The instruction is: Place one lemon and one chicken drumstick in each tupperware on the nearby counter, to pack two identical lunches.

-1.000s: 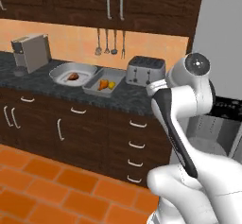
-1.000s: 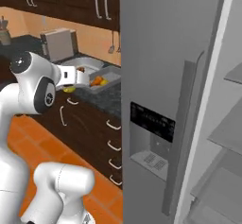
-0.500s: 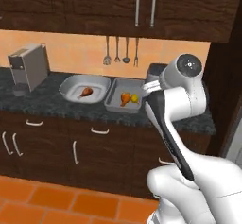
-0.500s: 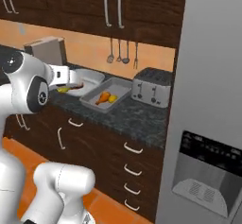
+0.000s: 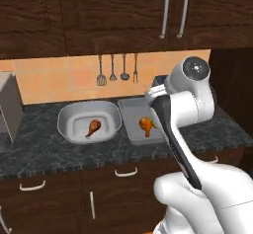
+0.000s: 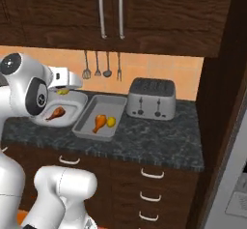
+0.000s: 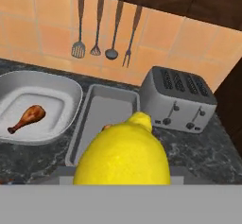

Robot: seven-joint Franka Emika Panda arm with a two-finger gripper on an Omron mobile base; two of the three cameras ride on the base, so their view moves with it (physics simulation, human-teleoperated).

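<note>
Low in the hand view, the gripper point(image 7: 124, 183) is clenching a lemon point(image 7: 124, 159); the right base view is revealing a second lemon point(image 6: 111, 121) beside the tray's point(image 6: 86, 126) drumstick point(image 6: 99, 122).

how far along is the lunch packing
Done: the rectangular tupperware holds a drumstick and a lemon. In hand: the hand carries the second lemon. Left: the rounded tupperware has only its drumstick, so that lemon goes there.
</note>
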